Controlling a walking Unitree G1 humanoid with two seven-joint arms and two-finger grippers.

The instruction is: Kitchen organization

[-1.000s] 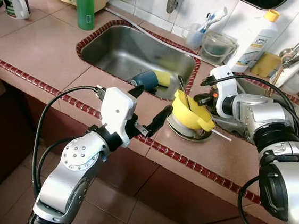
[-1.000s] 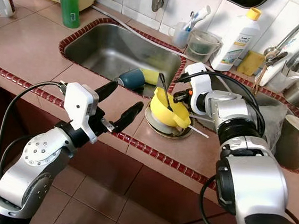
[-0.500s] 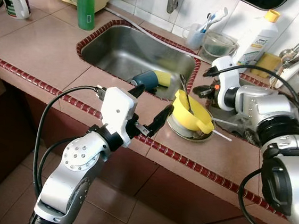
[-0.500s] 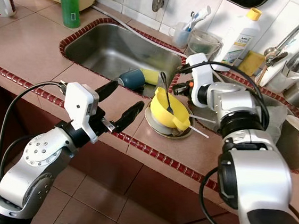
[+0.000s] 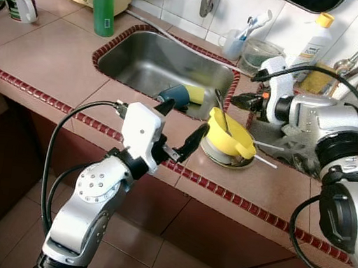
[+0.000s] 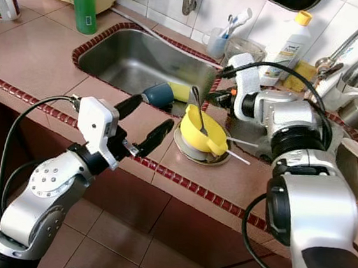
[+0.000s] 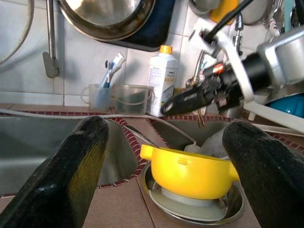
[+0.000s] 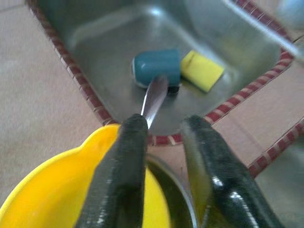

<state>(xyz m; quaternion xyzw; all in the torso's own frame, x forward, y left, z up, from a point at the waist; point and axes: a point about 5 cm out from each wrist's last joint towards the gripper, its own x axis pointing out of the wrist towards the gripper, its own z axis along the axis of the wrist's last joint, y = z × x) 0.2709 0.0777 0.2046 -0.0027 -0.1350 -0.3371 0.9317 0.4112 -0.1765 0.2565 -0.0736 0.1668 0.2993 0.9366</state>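
On the tiled kitchen counter [image 5: 40,55] the yellow plastic bowl [image 5: 229,134] looks light but slippery, so I'd pinch its rim; right gripper [image 8: 164,142] hovers slightly parted above the spoon handle [image 8: 153,99], left gripper [image 5: 181,129] wide open

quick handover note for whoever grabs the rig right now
Left gripper: jaws open, empty, held above the counter edge, facing the yellow bowl.
Right gripper: jaws slightly apart, empty, just behind the bowl, near the spoon handle.
Bowl with spoon sits on a steel plate on the counter. Blue cup and yellow sponge lie in the sink.
Nothing put away yet; all of it remains.
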